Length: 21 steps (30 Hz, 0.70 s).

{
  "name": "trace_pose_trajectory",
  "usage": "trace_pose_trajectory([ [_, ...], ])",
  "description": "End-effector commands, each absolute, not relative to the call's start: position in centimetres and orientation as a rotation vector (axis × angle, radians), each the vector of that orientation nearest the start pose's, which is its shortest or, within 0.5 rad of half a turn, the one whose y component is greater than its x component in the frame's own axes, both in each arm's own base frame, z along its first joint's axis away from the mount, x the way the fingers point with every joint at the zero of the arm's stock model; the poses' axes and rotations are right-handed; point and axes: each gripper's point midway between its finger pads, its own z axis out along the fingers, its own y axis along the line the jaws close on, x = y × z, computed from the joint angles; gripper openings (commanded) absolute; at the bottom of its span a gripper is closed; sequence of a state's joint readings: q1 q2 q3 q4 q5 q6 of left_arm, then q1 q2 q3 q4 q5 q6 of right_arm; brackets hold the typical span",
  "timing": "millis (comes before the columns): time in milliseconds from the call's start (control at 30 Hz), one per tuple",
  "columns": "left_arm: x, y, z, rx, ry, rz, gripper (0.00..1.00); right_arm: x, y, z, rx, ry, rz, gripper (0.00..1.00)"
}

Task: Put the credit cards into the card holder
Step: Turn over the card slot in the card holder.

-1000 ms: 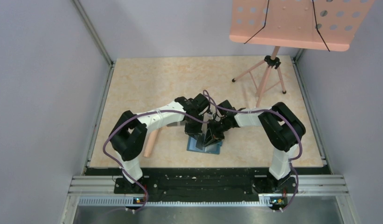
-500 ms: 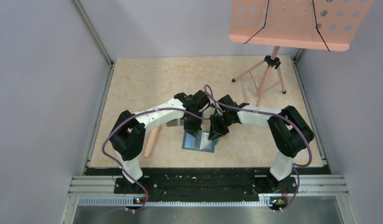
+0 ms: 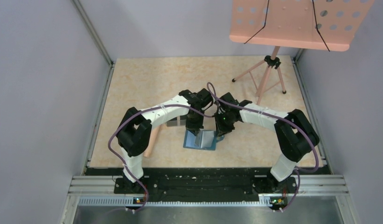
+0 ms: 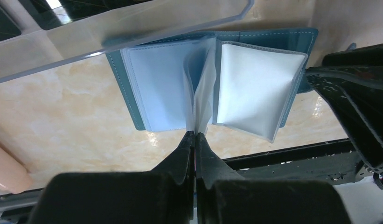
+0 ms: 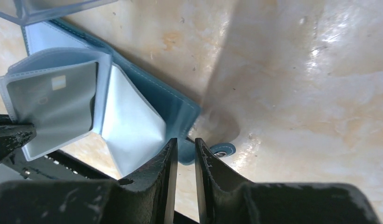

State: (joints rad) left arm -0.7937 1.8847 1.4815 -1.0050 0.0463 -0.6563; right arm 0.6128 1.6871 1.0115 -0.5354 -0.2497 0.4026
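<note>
beige marbled tabletop (image 3: 147,79) carries the open teal-blue folding card holder (image 4: 156,88), just beside a clear plastic box (image 4: 133,23). left pincer (image 4: 195,135) is clamped together on one of its clear sleeves; right pincer (image 5: 184,147) stands slightly apart at its snap-tab edge. a thin dark credit card (image 5: 54,100) sits inside a sleeve.

No readable text, brand or number — faint marks on the sleeved credit card (image 5: 54,100) illegible

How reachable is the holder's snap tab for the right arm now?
Likely yes: right gripper sits just beside the snap tab, jaws slightly apart, nothing between them; left gripper pinches a sleeve, clear of it.
</note>
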Motion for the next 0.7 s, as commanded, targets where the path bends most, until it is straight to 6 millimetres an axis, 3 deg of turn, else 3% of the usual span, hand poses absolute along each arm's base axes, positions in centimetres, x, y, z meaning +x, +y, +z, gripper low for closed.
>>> trace_pose_trajectory([
  [0,23.7,-26.6,8.2,0.191,3.006,-0.102,0.0,24.0,23.1,4.9,-0.412,2.815,0.476,0.21],
  [200,23.0,-29.8,7.9,0.218,3.035,-0.354,0.0,22.9,23.2,3.8,-0.397,2.857,0.512,0.2],
  [400,22.8,-32.0,7.8,0.192,3.037,-0.523,0.08,22.1,23.2,3.3,-0.378,2.886,0.539,0.2],
  [667,23.8,-29.3,7.9,0.182,3.025,-0.276,0.0,21.4,23.0,3.5,-0.36,2.911,0.548,0.19],
])
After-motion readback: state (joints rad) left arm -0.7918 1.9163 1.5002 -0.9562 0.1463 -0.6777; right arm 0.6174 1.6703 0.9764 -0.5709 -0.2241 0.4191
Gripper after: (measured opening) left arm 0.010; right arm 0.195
